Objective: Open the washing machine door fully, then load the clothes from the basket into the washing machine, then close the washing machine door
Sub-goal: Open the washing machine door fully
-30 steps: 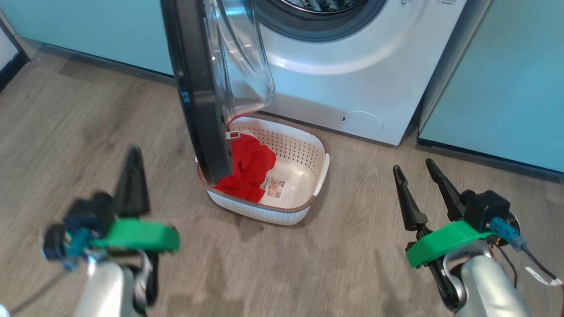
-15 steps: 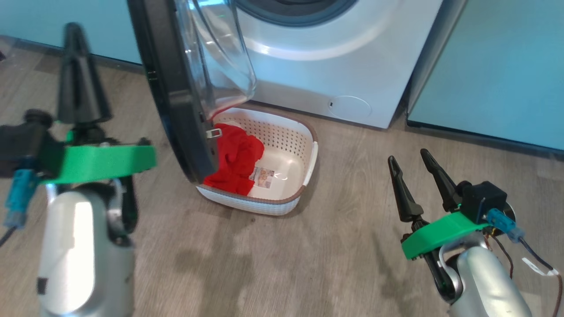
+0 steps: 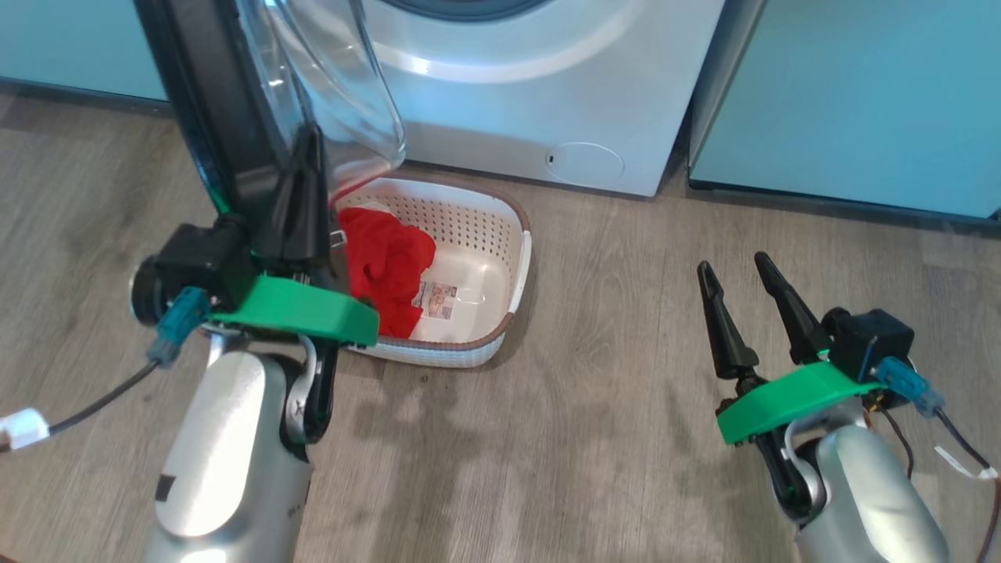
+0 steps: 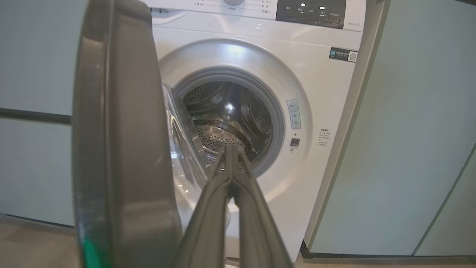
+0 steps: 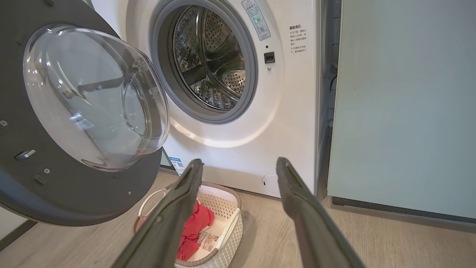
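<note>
swinging in from the open floor on your left, your left gripper [image 3: 311, 147] is now sitting at the inner side of the washing machine door [image 3: 207, 94]. its two fingers are pressing together with nothing between them, and whether they are touching the rim you cannot tell. you are probably keeping it closed so it works as a stiff pusher for driving the door wider. your right gripper [image 3: 733, 266] is waiting spread wide and empty, high above the floor [image 3: 610, 438] and well apart from the basket [image 3: 522, 258], likely leaving the left arm room. the clothes [image 3: 387, 266] are lying in the basket's left half, just below the door's lower edge. the door is standing out from the washing machine [image 3: 508, 102], not folded fully back, so its rim is overhanging the basket. open room is lying to the basket's right and before the drum mouth [image 4: 227, 119].
</note>
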Motion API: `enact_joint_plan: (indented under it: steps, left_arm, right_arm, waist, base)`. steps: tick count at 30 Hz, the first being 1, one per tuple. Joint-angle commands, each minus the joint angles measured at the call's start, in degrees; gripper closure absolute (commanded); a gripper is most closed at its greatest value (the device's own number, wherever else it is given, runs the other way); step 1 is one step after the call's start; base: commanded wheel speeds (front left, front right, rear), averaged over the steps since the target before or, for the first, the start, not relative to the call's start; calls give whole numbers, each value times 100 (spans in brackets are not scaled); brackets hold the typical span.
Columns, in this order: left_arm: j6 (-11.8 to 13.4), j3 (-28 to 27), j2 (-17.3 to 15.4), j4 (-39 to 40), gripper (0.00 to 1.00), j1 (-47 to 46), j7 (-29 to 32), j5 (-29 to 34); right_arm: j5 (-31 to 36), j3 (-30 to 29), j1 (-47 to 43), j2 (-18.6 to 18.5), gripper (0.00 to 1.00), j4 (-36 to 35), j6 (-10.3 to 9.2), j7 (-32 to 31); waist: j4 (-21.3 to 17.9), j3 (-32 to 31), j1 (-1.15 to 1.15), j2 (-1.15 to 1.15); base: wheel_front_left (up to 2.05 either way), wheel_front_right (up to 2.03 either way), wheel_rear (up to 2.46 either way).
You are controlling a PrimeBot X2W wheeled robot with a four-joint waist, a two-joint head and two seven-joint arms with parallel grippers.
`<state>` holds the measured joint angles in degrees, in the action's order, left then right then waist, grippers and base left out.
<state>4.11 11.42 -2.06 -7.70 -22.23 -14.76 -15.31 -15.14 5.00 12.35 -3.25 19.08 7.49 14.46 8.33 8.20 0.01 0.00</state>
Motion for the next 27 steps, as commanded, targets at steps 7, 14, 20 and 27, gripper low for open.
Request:
enact_joint_plan:
  steps: [7, 14, 20, 27]
  left_arm:
    - [-80, -149, -82, -586, 100, -146, -24, -196]
    - [-133, -328, -82, -818, 100, -174, -24, -236]
    - [-137, -481, -82, -897, 100, -102, -24, -291]
    - [-172, -820, -82, -886, 100, -59, -24, -373]
  right_arm:
    - [108, 178, 232, 37, 0, -99, 0, 53]
    - [-2, 157, 250, 37, 0, -71, 0, 53]
    - [35, 203, 244, 37, 0, -14, 0, 53]
    - [52, 284, 251, 37, 0, 9, 0, 53]
  waist:
    - [-81, 73, -1, 0]
    - [-21, 62, -1, 0]
    - [182, 28, -1, 0]
    - [510, 81, -1, 0]
  base:
    - [0, 0, 0]
    - [0, 0, 0]
    - [0, 0, 0]
    - [0, 0, 0]
